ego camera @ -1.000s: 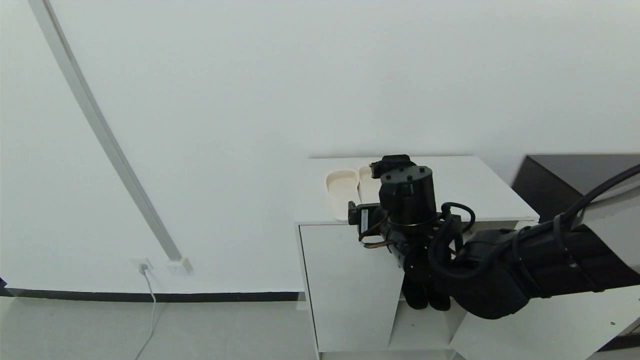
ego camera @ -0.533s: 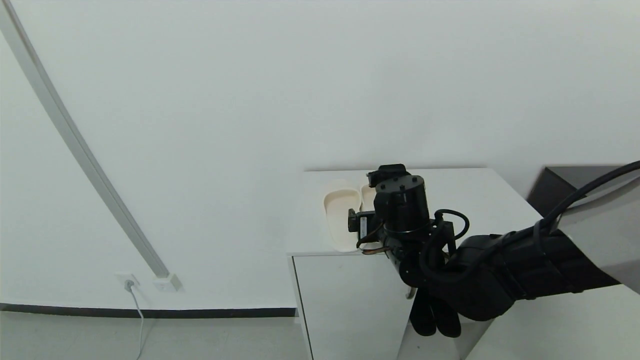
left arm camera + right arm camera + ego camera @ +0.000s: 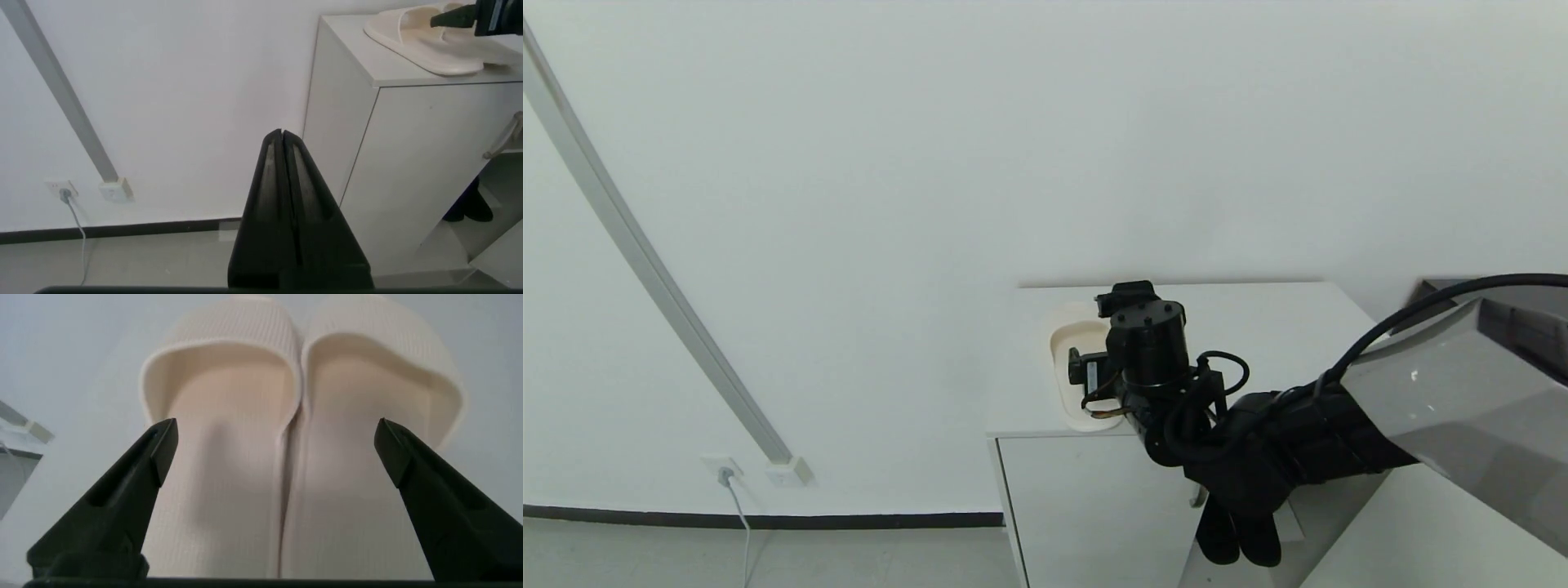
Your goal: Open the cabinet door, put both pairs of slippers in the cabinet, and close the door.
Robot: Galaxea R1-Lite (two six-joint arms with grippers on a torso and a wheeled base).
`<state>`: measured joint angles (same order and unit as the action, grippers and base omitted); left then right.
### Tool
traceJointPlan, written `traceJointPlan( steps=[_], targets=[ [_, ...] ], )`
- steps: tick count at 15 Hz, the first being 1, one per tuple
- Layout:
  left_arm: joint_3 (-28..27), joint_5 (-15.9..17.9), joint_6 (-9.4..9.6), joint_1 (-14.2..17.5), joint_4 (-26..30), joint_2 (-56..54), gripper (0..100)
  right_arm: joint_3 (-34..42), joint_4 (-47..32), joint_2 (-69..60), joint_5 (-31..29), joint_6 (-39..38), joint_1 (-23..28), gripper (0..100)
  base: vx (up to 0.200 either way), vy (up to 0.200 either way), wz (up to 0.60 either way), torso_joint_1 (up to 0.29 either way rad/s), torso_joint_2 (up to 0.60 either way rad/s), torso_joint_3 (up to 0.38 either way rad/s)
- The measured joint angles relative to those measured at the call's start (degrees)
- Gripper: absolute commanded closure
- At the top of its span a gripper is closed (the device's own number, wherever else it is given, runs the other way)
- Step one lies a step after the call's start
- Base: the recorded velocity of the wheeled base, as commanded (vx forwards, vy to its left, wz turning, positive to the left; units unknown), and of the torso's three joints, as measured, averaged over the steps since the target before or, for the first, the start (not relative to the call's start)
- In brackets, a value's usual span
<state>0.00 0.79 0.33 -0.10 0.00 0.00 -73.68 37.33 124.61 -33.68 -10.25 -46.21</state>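
Note:
A pair of cream slippers [image 3: 1076, 359] lies side by side on top of the white cabinet [image 3: 1258, 327], near its left front corner. My right gripper [image 3: 276, 433] hovers just over them, open, with one finger [image 3: 114, 506] over each slipper [image 3: 245, 482]. In the head view the right wrist covers the right-hand slipper. Black slippers [image 3: 1241, 535] sit inside the cabinet, where the right door [image 3: 1388, 539] stands open. My left gripper [image 3: 282, 143] is shut and empty, low and to the left of the cabinet's side [image 3: 335, 122].
The cabinet's left front panel [image 3: 1094, 514] is shut, with a metal handle [image 3: 1197, 495] at its edge. Dark furniture [image 3: 1433, 290] stands to the right of the cabinet. A wall socket with a cable [image 3: 723, 472] and slanted grey trunking [image 3: 645, 261] are on the wall at left.
The head camera has shifted, so the cabinet sits lower in the picture. My right gripper has moved left over the cream slippers and now covers the right-hand one.

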Motion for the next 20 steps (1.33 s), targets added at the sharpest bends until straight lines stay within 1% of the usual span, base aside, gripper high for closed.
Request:
traceJointPlan(
  steps=[5, 9, 11, 15, 16, 20],
  targets=[
    [0.00, 0.00, -0.04, 0.00, 0.00, 0.00, 100, -7.16, -0.18, 5.11, 1.66, 2.05, 2.65, 0, 0.000, 0.000, 0.00, 0.000, 0.00, 0.000],
    [0.00, -0.01, -0.04, -0.01, 0.00, 0.00, 100, -11.00, -0.63, 7.75, 3.30, 2.46, 4.07, 0, 0.000, 0.000, 0.00, 0.000, 0.00, 0.000],
    [0.00, 0.00, -0.04, 0.02, 0.00, 0.00, 100, -13.20, -2.49, 8.77, 4.13, 2.62, 4.88, 0, 0.000, 0.000, 0.00, 0.000, 0.00, 0.000],
    [0.00, 0.00, -0.06, 0.00, 0.00, 0.00, 100, -16.25, -3.25, 10.53, 4.24, 2.68, 5.62, 0, 0.000, 0.000, 0.00, 0.000, 0.00, 0.000],
    [0.00, 0.00, -0.04, 0.02, 0.00, 0.00, 100, -16.45, -3.28, 10.80, 4.24, 2.68, 5.71, 100, 0.000, 0.000, 0.00, 0.000, 0.00, 0.000],
    [0.00, -0.01, -0.01, 0.00, 0.00, 0.00, 100, -17.82, -3.25, 11.91, 4.24, 2.68, 5.75, 100, 0.000, 0.000, 0.00, 0.000, 0.00, 0.000]
  ],
)
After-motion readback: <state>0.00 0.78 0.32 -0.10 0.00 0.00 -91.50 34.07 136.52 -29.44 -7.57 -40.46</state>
